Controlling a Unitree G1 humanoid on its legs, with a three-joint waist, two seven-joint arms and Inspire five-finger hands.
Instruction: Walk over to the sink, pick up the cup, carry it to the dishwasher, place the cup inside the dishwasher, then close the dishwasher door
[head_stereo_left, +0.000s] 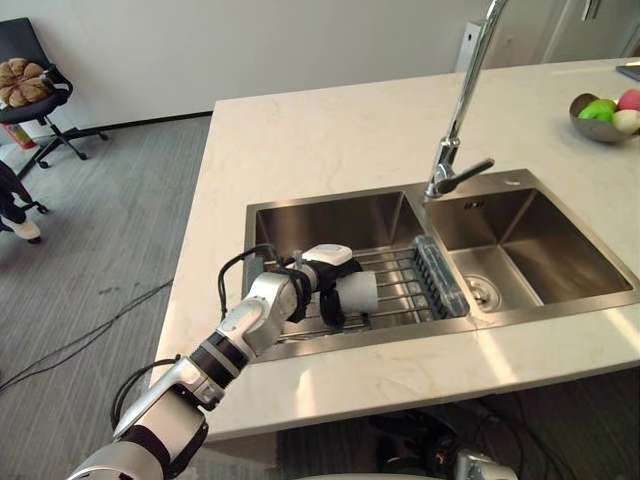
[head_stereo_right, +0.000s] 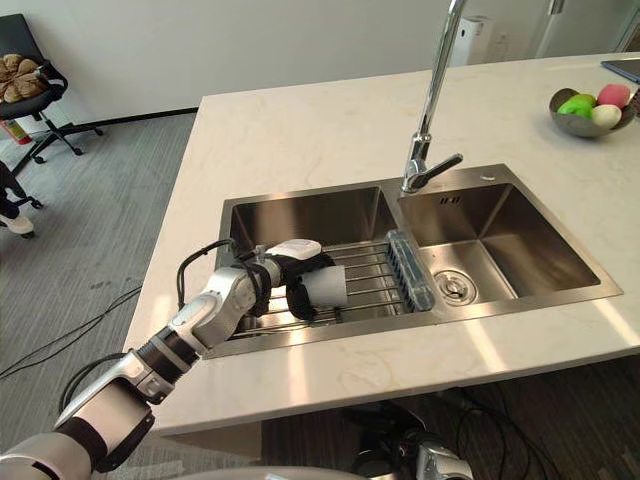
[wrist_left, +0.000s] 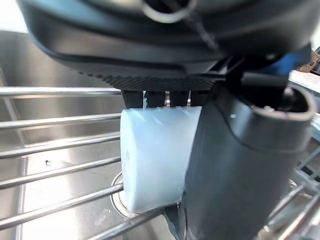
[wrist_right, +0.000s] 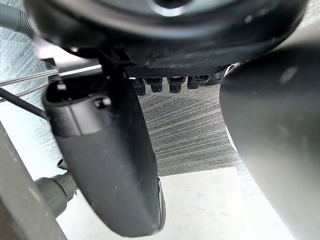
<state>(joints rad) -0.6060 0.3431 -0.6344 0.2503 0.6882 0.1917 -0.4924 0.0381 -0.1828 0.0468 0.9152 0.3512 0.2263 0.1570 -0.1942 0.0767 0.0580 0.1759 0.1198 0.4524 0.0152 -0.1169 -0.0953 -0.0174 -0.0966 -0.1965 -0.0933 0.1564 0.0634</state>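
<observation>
Currently, fingers (head_stereo_right: 297, 303): curled round the cup (head_stereo_left: 360, 292), with the black thumb (head_stereo_left: 330, 254) laid against it; a clamped hold is judged.
Left hand (head_stereo_left: 322, 285): lowered into the left basin (head_stereo_left: 330, 220) of the sink, near the basin's front edge, the arm reaching in over the countertop (head_stereo_left: 320, 140) from its front-left corner.
Cup position: light grey, apparently lying on its side on the wire rack (head_stereo_left: 400, 285), inside the grasp.
Rack position: laid across the left basin, up against the divider.
Surroundings: faucet (head_stereo_left: 460, 110) at the sink's back edge; fruit bowl (head_stereo_left: 605, 115) at the countertop's far right edge.
Right hand (wrist_right: 110, 160): seen above grey carpet; open and empty.
Step in hand: pick-up at the sink; grasp apparently made, lift not yet made.
Next move: a straight lift clear of the bars and basin rim is called for, with a firm grip, as the smooth cup could slip; carriage to the dishwasher follows.
</observation>
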